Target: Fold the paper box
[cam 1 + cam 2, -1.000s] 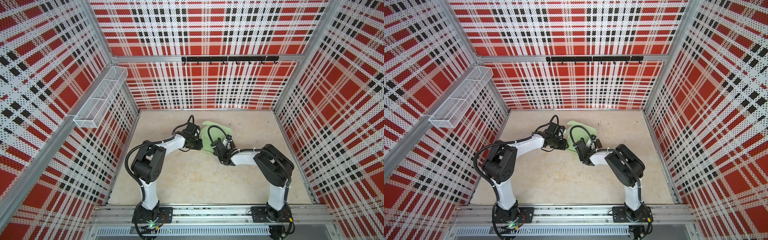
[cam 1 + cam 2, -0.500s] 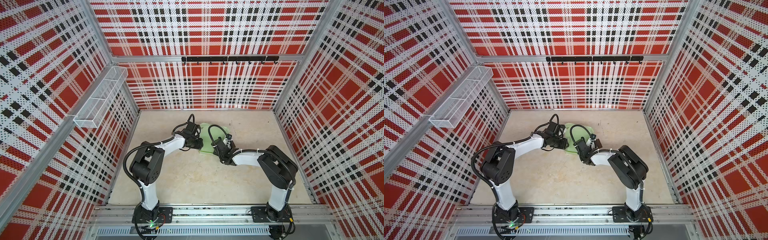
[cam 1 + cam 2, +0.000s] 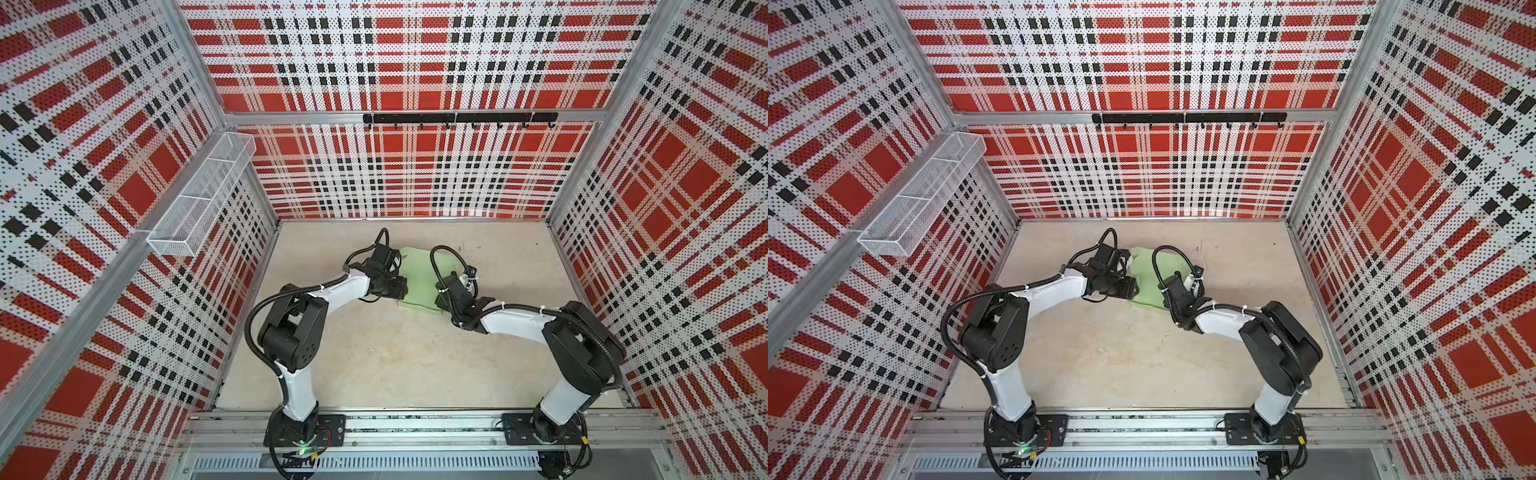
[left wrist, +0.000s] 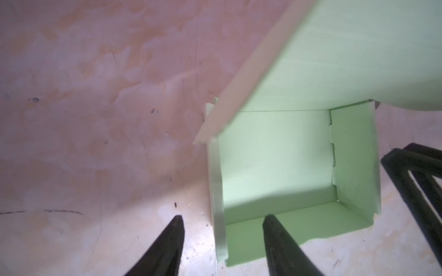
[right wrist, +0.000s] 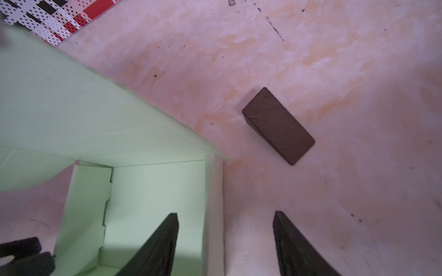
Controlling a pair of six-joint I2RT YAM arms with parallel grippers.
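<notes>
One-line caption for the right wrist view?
Open right pincer straddling a wall of the pale mint-green cardboard box, dark brown wedge-shaped block lying apart.

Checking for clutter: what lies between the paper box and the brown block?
Only bare table, per the right wrist view, between paper box and brown block.

paper box [image 3: 419, 284] on table [image 3: 395, 353], wedge [image 5: 278, 126] near

We see the paper box [image 3: 417, 282], pale mint-green cardboard, partly assembled: the tray [image 4: 275, 155] has its side walls upright, and the lid flap [image 4: 346, 52] stands raised, tilted over the open tray. The box sits near the dark brown block [image 5: 278, 125], not touching.
</notes>
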